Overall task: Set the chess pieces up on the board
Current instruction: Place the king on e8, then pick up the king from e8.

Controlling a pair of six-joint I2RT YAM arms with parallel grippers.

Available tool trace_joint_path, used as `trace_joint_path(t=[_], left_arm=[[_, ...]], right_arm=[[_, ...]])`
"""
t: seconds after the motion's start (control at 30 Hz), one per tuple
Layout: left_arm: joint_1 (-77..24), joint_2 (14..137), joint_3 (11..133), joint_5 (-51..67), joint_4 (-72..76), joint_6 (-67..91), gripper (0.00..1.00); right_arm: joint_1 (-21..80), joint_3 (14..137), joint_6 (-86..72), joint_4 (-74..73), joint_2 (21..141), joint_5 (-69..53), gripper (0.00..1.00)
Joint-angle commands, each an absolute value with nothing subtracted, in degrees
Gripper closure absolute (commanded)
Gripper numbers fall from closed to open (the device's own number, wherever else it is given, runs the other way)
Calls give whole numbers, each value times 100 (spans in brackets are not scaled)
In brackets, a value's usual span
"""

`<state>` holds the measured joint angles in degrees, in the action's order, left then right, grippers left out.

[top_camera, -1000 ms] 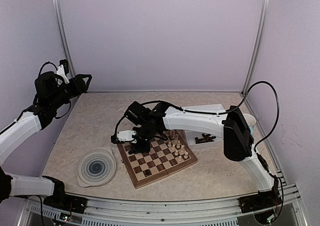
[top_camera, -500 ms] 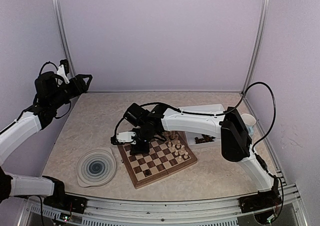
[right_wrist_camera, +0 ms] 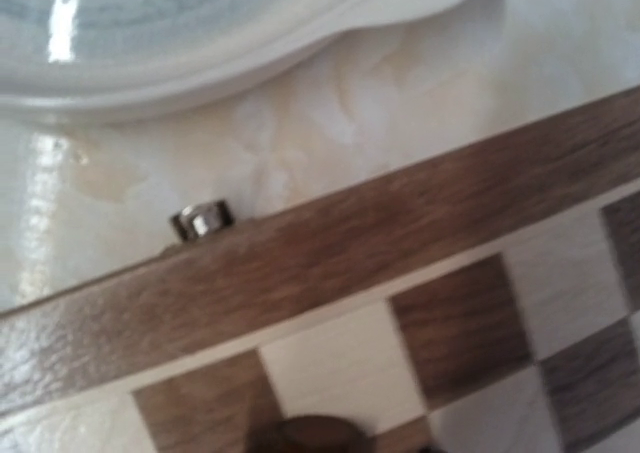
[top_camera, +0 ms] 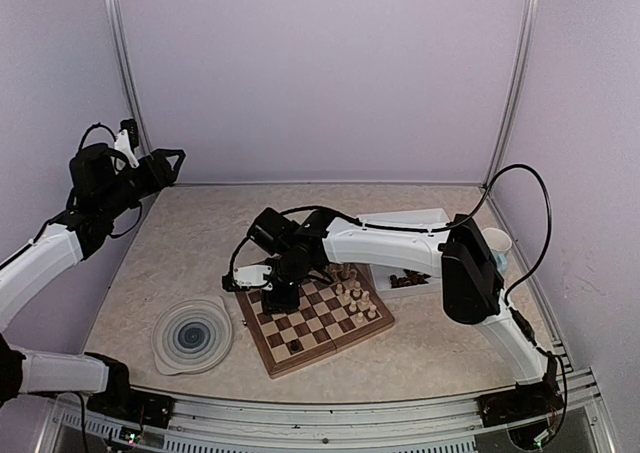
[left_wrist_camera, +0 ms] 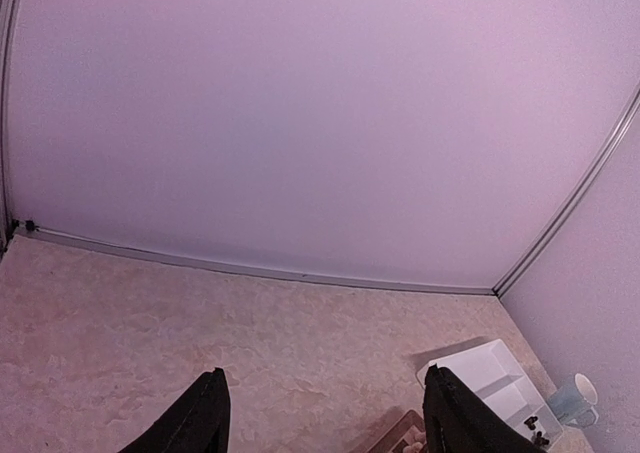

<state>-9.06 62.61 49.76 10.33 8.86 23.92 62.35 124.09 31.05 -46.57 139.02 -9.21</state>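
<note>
The board lies mid-table, and its wooden border crosses the right wrist view. Several cream chess pieces stand on its right side, and one dark piece stands near its front edge. My right gripper hangs low over the board's left squares. Its fingers do not show in its wrist view. There a dark piece's top sits at the bottom edge. My left gripper is raised at the far left, open and empty.
A white two-compartment tray with dark pieces stands right of the board. A blue-swirl plate lies left of it, close to the board's edge. A white cup stands far right. A metal clasp sits on the board's side.
The right gripper has shifted only slightly over the board's left squares. The left arm has not moved.
</note>
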Motion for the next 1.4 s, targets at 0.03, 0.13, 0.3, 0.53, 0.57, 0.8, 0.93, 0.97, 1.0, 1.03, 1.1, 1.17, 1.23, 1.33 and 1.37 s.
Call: trace_joint_path(t=[0.03,0.13,0.3,0.53,0.57,0.8,0.93,0.97,1.0,1.03,1.1,1.17,1.23,1.33,1.37], left_arm=[[-888,6303,4970,1265,897,2338,34],[-895,6343,4998,1292,857,2294,34],[-1158,6409,5097,1127,671,2083,34],[-1850,6323,4996,777,59,1973,34],[-1888,6203,4891,780,23,2068,34],[-1981,5451,3551,1252,18,2825,34],[-2138,5351,2939,1540,72,3060,34],[-2215,5338,2850,1535,52,3060,34],[-2313,5336,2780,1496,45,3071,34],[-2457,5331,2743,1468,52,3083,35],[-2808,5335,2685,1367,164,3070,35],[-3109,5397,2550,1212,342,3154,36],[-3288,5481,2310,1272,703,3349,36],[-3463,5607,1899,1580,1510,3619,39],[-3512,5651,1778,1689,1762,3675,40]], right_arm=[[6176,12012,3190,-4833,13581,-1089,56],[6042,11975,3167,-4838,13581,-1131,55],[5884,11888,3129,-4931,13567,-1316,54],[5791,11252,3223,-4675,13273,-1519,72],[5778,11241,3225,-4663,13271,-1587,77],[5735,11081,3268,-4361,13103,-1785,91],[5705,10999,3285,-4329,12995,-1787,93],[5704,10965,3295,-4306,12946,-1778,93],[5702,10909,3296,-4271,12886,-1783,93],[5698,10855,3300,-4245,12818,-1783,94],[5690,10755,3307,-4179,12680,-1784,94],[5687,10731,3335,-4176,12564,-1774,95],[5687,10756,3366,-4226,12490,-1762,96],[5687,10866,3409,-4372,12440,-1707,96],[5687,10890,3422,-4417,12425,-1700,96]])
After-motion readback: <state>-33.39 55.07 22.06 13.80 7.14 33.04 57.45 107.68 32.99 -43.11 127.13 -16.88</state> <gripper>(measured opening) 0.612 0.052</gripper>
